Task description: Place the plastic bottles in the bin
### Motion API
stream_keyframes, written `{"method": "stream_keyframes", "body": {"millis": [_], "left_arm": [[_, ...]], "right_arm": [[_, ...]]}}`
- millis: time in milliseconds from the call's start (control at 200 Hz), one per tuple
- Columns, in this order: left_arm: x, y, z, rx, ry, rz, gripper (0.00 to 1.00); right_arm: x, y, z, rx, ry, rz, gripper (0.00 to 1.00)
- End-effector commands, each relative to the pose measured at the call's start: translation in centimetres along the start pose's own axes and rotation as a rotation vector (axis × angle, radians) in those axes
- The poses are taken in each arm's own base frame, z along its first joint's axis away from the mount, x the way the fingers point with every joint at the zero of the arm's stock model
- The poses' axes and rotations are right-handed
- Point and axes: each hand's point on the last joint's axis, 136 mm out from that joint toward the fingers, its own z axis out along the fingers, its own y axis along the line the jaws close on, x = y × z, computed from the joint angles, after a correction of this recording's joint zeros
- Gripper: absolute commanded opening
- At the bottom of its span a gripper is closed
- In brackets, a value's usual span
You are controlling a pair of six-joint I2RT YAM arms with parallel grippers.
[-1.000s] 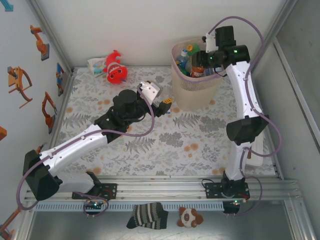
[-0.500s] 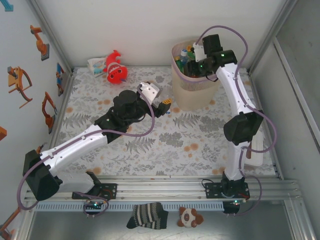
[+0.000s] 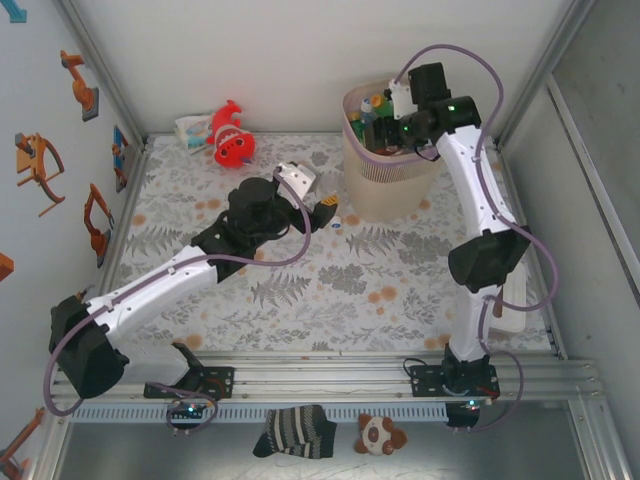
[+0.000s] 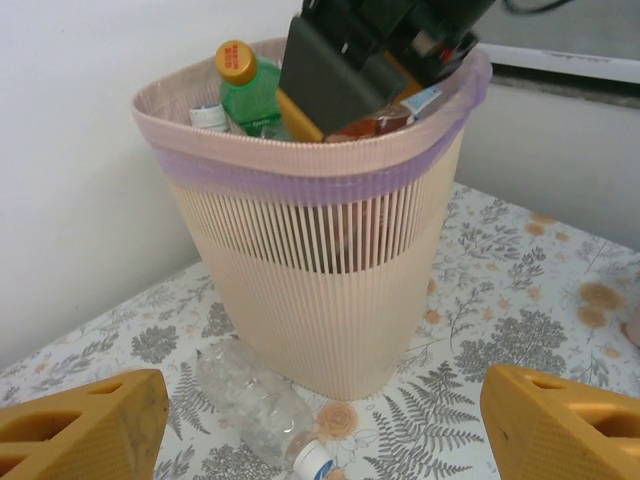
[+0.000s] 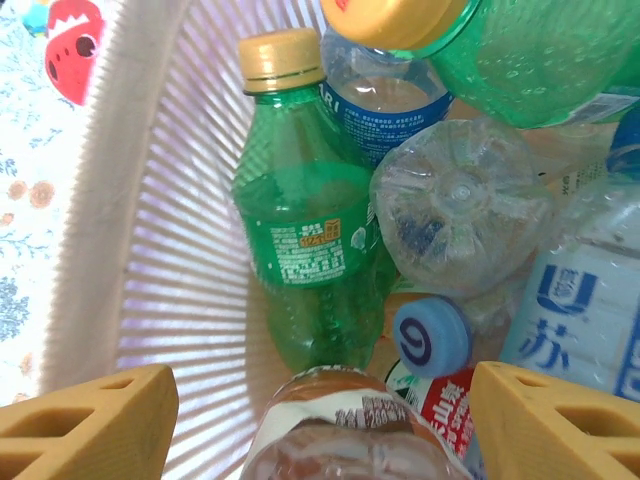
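Observation:
The beige-pink bin (image 3: pixel 385 185) stands at the back of the table, full of plastic bottles (image 3: pixel 378 110). My right gripper (image 3: pixel 380 128) hangs open over its rim. Inside I see a green bottle (image 5: pixel 310 250), a clear bottle's base (image 5: pixel 455 195) and a blue cap (image 5: pixel 430 335). A brown bottle with a white label (image 5: pixel 350 430) lies between the spread fingers of the right gripper (image 5: pixel 320 425), which do not touch it. A clear crushed bottle (image 4: pixel 250 400) lies on the table against the foot of the bin (image 4: pixel 330 280). My left gripper (image 4: pixel 320 440) is open just in front of it, also seen as the left gripper (image 3: pixel 328 210).
A red fish plush (image 3: pixel 232 140) and a white packet (image 3: pixel 190 128) lie at the back left. A striped sock (image 3: pixel 295 430) and a small plush (image 3: pixel 380 435) sit below the front rail. White walls close the table at back and sides.
My right gripper shifted slightly left over the bin's opening. The left gripper edged slightly away from the bin.

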Motion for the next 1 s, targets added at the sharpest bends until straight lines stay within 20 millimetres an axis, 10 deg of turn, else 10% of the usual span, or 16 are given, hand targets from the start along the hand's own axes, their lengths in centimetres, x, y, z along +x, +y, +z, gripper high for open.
{"method": "stream_keyframes", "body": {"millis": [0, 471, 766, 996], "left_arm": [[0.4, -0.2, 0.6, 0.025, 0.008, -0.029, 0.81], [1.7, 0.4, 2.4, 0.011, 0.068, -0.075, 0.80], [4.2, 2.3, 5.3, -0.049, 0.196, -0.168, 0.79], [7.7, 4.7, 8.1, -0.134, 0.309, -0.249, 0.78]], "right_arm": [[-1.5, 1.4, -5.3, 0.008, -0.093, -0.011, 0.75], [0.6, 1.7, -3.9, -0.031, -0.034, 0.019, 0.22], [3.7, 0.1, 1.5, -0.011, 0.095, 0.055, 0.18], [3.4, 0.2, 1.2, -0.010, 0.083, 0.072, 0.18]]}}
